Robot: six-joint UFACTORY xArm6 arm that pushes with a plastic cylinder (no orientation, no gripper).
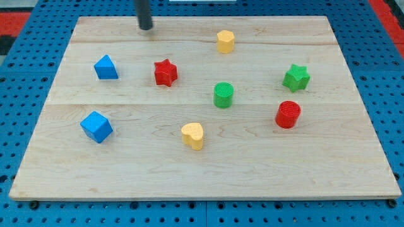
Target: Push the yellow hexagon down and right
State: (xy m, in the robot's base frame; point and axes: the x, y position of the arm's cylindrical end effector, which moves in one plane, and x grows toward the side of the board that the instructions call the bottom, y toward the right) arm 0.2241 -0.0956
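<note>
No claw was fitted; my tip was noted up-left of the yellow hexagon, judged light, rigid, best pushed on its upper-left face.

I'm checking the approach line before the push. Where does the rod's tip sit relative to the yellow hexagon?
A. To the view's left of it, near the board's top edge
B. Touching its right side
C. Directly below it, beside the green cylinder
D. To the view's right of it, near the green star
A: my tip stands near the board's top edge, well to the view's left of the yellow hexagon and apart from it.
</note>
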